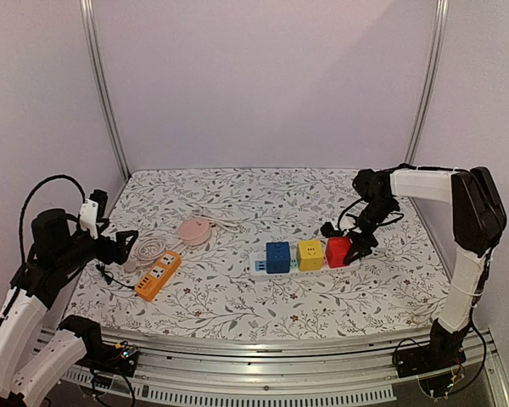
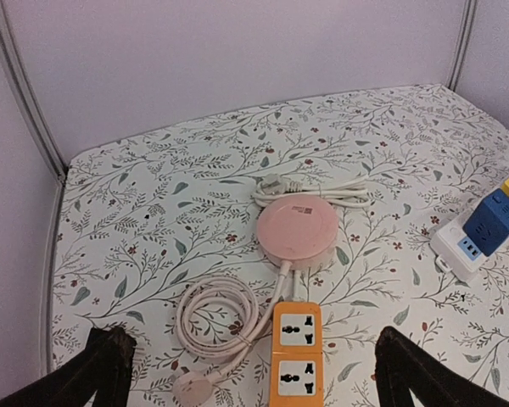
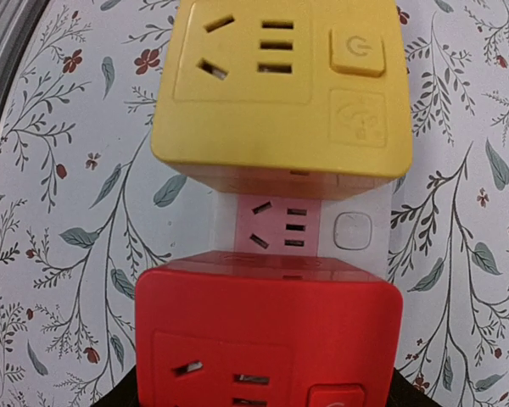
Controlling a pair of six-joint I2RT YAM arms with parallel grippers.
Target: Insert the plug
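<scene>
Top view: right gripper (image 1: 353, 246) is sitting at the far right end of the white power strip (image 1: 259, 268), with the red cube adapter (image 1: 338, 251) right at its fingertips. The yellow cube (image 1: 310, 253) and blue cube (image 1: 277, 256) are lined up beyond it along the strip. Left gripper (image 1: 123, 246) is hanging well away from all that, beside the coiled cable (image 1: 148, 248).

Left wrist: fingers (image 2: 110, 365) are spread wide and gripping nothing. The orange power strip (image 2: 295, 360) is lying below and between them, with the pink round hub (image 2: 297, 229) just ahead.

Right wrist: dark fingers (image 3: 125, 395) are showing on both flanks of the red cube, so I'm reading the jaws as clamped on it. The cube is glossy with rounded edges, its socket face pointing up at the camera. One bare strip socket is showing between it and the yellow cube.

Risks:
- The prongs are hidden under the body, so I can't tell if it's seated.
- Pushing down with pins off the slots, or with the cube tilted, would be jamming it or dragging the loose strip.
- The yellow cube is sitting close ahead, so any forward drift is bumping it.
</scene>
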